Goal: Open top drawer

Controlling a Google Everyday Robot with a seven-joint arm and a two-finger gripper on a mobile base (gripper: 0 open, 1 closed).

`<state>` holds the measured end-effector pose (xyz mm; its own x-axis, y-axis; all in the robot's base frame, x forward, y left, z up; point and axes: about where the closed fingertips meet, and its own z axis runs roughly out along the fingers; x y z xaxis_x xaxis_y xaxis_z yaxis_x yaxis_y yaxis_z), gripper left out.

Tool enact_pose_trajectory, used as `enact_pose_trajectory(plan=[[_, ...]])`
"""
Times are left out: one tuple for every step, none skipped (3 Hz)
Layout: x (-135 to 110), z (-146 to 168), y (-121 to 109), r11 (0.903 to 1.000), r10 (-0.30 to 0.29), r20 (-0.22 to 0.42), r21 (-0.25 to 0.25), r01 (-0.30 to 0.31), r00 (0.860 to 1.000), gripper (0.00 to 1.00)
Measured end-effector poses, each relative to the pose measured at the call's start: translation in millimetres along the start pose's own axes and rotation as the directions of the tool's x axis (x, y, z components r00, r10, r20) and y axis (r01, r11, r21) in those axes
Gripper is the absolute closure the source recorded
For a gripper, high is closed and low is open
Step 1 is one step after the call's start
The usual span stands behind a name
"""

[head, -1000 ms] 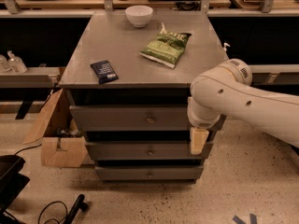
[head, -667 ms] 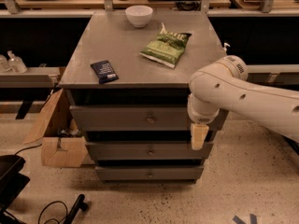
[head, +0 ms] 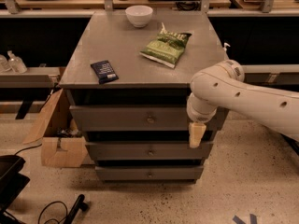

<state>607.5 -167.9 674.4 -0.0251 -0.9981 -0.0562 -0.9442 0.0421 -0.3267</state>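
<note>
The top drawer (head: 131, 118) is the widest grey front of the cabinet, just under the tabletop, with a small round metal knob (head: 150, 119) at its middle. Its front looks pushed in, with a dark gap above it. My gripper (head: 196, 134) hangs from the white arm (head: 243, 94) in front of the drawer's right end, to the right of the knob and slightly below it, apart from the knob. It holds nothing that I can see.
Two narrower grey drawers (head: 149, 150) sit below. On the tabletop lie a white bowl (head: 139, 15), a green chip bag (head: 167, 46) and a dark blue packet (head: 104, 71). A cardboard box (head: 56, 134) stands at the cabinet's left. Cables lie on the floor.
The arm and gripper have shifted slightly up and to the left along the drawer fronts. The drawer has not moved.
</note>
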Motion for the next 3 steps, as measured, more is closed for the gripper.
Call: enact_pose_trajectory(plan=[[-6, 16, -3, 0.9996, -0.018, -0.006, -0.022, 0.017, 1.0, 0.14], [-10, 24, 3, 0.9981, -0.039, -0.038, -0.05, 0.037, 0.999, 0.38], [-7, 11, 23, 0.9952, -0.05, -0.084, -0.088, 0.043, 0.995, 0.61]])
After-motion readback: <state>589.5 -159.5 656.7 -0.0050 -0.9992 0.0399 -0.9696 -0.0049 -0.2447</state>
